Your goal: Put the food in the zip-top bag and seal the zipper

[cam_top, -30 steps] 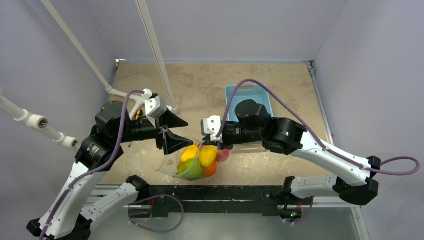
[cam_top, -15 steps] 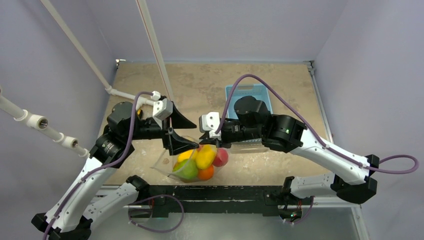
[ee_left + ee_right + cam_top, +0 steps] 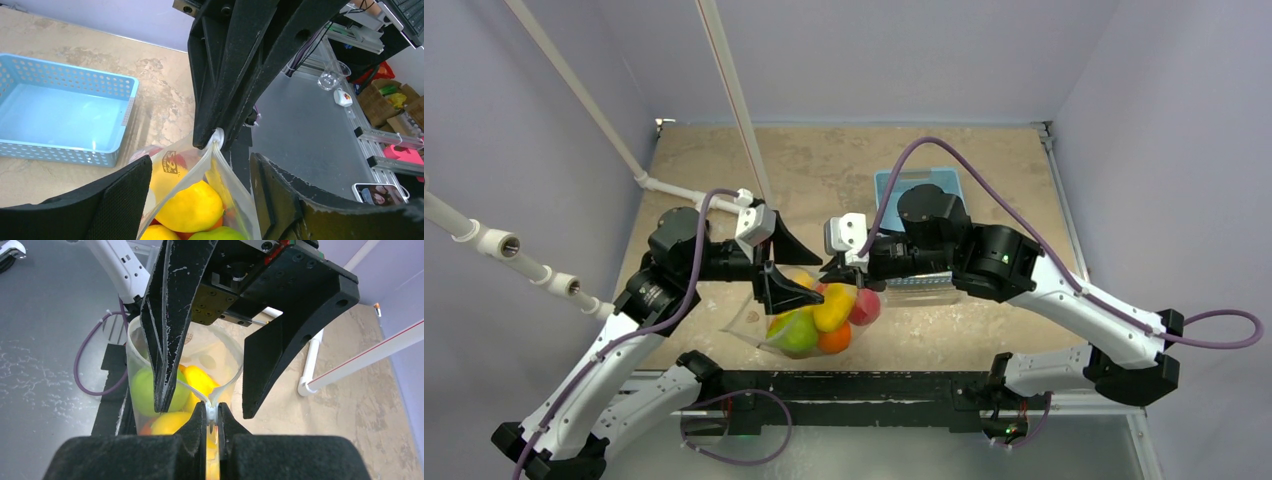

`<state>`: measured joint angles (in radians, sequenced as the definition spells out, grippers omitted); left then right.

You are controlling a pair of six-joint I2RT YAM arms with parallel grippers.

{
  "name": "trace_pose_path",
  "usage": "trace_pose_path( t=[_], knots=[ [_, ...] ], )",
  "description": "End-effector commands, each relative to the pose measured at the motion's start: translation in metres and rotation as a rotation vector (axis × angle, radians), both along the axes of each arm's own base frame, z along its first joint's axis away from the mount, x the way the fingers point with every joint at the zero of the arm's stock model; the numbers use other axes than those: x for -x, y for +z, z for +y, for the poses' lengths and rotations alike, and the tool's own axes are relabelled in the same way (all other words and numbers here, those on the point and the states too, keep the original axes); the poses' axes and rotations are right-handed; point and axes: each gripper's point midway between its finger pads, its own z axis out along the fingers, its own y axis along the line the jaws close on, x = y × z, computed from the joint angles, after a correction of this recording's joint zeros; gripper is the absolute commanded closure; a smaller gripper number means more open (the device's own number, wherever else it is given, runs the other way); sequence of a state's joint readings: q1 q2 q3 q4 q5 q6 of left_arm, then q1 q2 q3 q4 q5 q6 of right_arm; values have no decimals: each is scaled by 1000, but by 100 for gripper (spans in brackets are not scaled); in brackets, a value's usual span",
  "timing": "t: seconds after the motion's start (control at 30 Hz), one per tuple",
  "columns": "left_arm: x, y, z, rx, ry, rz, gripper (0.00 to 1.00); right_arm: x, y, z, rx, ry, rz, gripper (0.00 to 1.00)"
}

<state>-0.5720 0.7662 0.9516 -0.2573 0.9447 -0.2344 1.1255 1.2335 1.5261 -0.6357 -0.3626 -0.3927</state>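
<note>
The right gripper [image 3: 212, 412] is clamped on one end of the zipper [image 3: 231, 381], with the whitish strip pinched flat between its two pads. From that pinch the mouth of the zip-top bag [image 3: 754, 328] opens into a loop, so the two sides of the strip are not yet pressed together. The left gripper [image 3: 200, 165] faces the right one with its jaws apart. They straddle the bag's upper edge just beside the pinch and grip nothing.

The fruit sits in the bag below them: a yellow toy lemon [image 3: 192, 205], a green fruit [image 3: 145, 390], an orange one [image 3: 836, 340] and a red one [image 3: 864, 307] at the right side. The bag appears to hang from the pinch over the table [image 3: 824, 170]. I cannot tell whether its bottom rests on anything. The light-blue basket [image 3: 75, 80] stands behind, apart from the bag.

The load seems to hang from one small pinch, so a tug could pull the strip free and drop the bag. If the left jaws close on one layer only, or below the strip, the tracks will not mate. Fruit bulging near the mouth could also hold the sides apart.
</note>
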Motion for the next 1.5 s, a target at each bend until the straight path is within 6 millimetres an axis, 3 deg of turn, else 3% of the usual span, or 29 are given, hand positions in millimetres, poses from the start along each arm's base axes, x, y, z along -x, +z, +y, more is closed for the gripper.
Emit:
trace_pose_path(
  t=[0.0, 0.27, 0.5, 0.67, 0.7, 0.73, 0.77, 0.9, 1.2, 1.47],
  knots=[
    [3, -1, 1, -9, -22, -36, 33, 5, 48, 2, -129, 8, -17, 100],
    [4, -22, 11, -105, 24, -12, 45, -1, 56, 4, -147, -36, 0, 100],
    [5, -20, 18, -116, 68, -15, 58, -7, 52, 7, -136, -70, 17, 100],
    [7, -22, 21, -131, 73, -18, 76, -11, 55, 9, -142, -91, 31, 100],
    [7, -22, 21, -134, 73, -18, 82, -11, 55, 9, -143, -93, 31, 100],
    [7, -22, 22, -135, 75, -21, 95, -11, 56, 9, -144, -94, 32, 100],
    [7, -22, 22, -137, 78, -24, 100, -11, 57, 9, -146, -93, 33, 100],
    [10, -14, 24, -125, 73, -50, 100, -11, 56, 10, -145, -95, 37, 100],
    [22, 11, 24, -64, 35, -88, 100, -12, 53, 7, -200, -112, 28, 64],
    [29, 22, 26, -40, 21, -102, 100, -7, 43, 2, -239, -99, 20, 48]
  ],
)
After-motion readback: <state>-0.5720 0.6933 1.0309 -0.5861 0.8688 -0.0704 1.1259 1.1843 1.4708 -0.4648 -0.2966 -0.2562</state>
